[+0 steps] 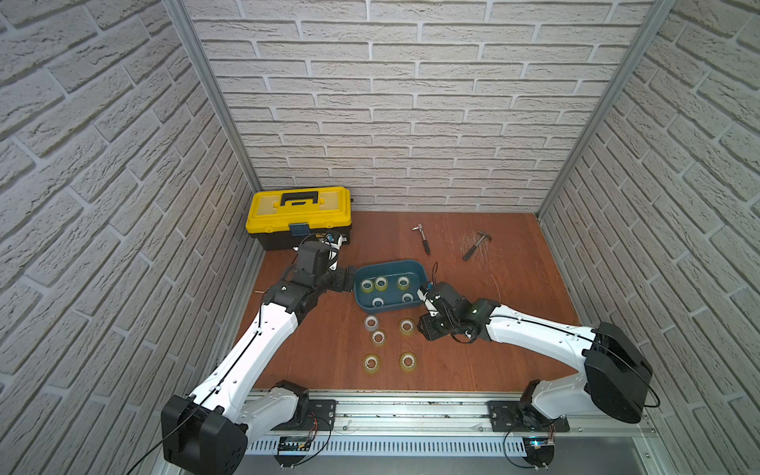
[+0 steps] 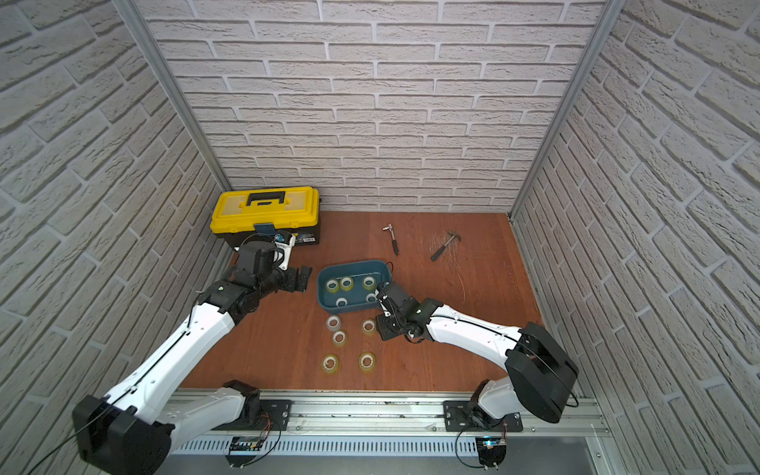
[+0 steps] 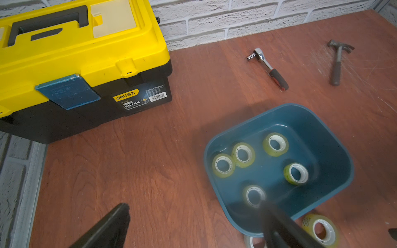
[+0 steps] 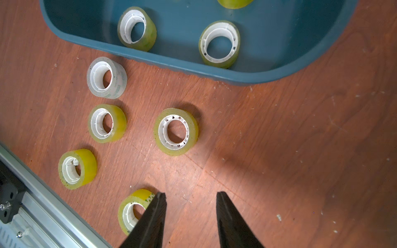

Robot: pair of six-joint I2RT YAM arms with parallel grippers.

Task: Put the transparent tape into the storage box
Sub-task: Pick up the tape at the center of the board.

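Note:
The storage box (image 1: 390,266) is a teal tub in the middle of the table, with several yellowish transparent tape rolls (image 1: 403,282) lying flat in it. Several more rolls (image 1: 407,327) lie on the wood in front of it. My left gripper (image 1: 348,279) hovers open at the box's left wall; in the left wrist view one finger (image 3: 272,216) overlaps the box (image 3: 335,163). Lower, on the right, my right gripper (image 4: 191,194) is open over bare wood. A roll (image 4: 176,131) lies just ahead of it, another (image 4: 133,206) beside one finger.
A yellow-lidded black toolbox (image 1: 300,209) stands at the back left. A ratchet wrench (image 1: 423,239) and a hammer (image 1: 475,245) lie behind the box on the right. Brick walls close three sides. A metal rail (image 1: 411,407) runs along the front edge.

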